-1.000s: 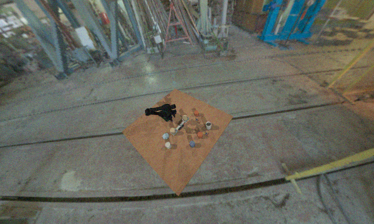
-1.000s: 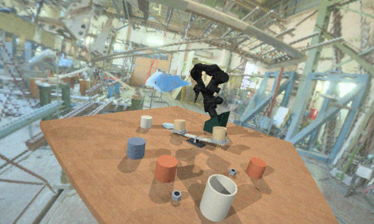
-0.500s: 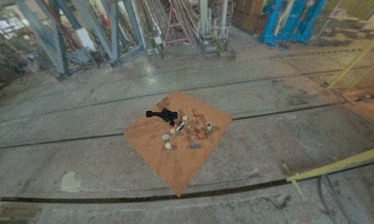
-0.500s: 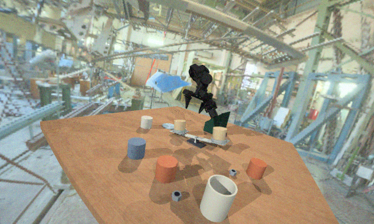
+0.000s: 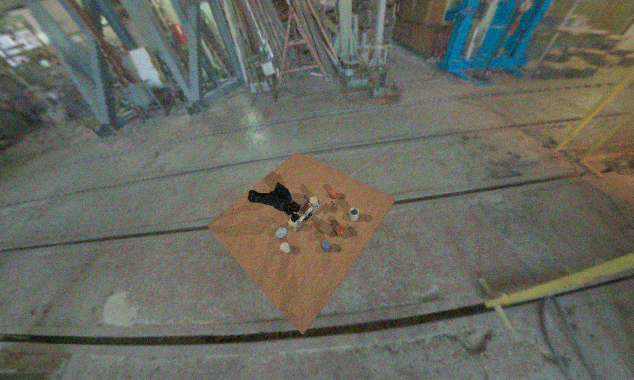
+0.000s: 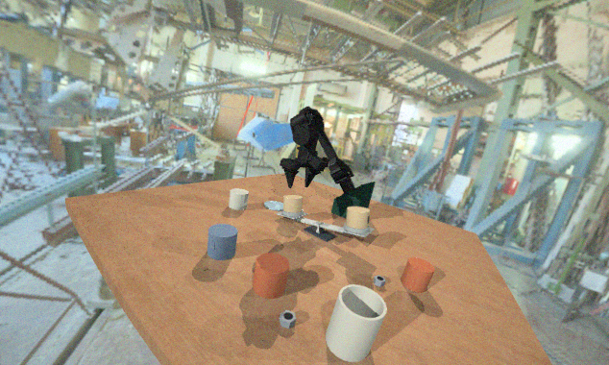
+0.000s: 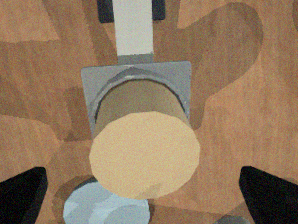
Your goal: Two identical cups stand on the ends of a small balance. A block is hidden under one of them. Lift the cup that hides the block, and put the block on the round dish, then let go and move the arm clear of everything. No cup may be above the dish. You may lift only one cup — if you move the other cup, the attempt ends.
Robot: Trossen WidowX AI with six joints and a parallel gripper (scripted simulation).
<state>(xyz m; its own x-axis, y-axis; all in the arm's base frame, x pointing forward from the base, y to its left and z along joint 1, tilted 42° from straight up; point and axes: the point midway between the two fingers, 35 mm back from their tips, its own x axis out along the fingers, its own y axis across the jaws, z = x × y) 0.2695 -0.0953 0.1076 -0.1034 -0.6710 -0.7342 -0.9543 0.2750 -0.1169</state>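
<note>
The small balance (image 6: 323, 225) stands mid-table with a tan cup on each end pad. My gripper (image 6: 300, 179) is open and empty, and hangs above the left cup (image 6: 292, 204) without touching it. In the wrist view this cup (image 7: 144, 152) sits on its grey pad between my two black fingertips, with the beam (image 7: 133, 16) running away from it. The other cup (image 6: 357, 217) stands on the right end. The pale blue round dish (image 6: 274, 206) lies on the table just beside the left cup, and it also shows in the wrist view (image 7: 107, 216). No block is visible.
A cream cylinder (image 6: 238, 198), a blue cylinder (image 6: 222, 241) and two orange cylinders (image 6: 271, 275) (image 6: 417, 274) stand around the balance. A white mug (image 6: 355, 322) and two small grey nuts (image 6: 287, 318) (image 6: 378, 280) are near the front. A dark green base (image 6: 354, 198) stands behind the balance.
</note>
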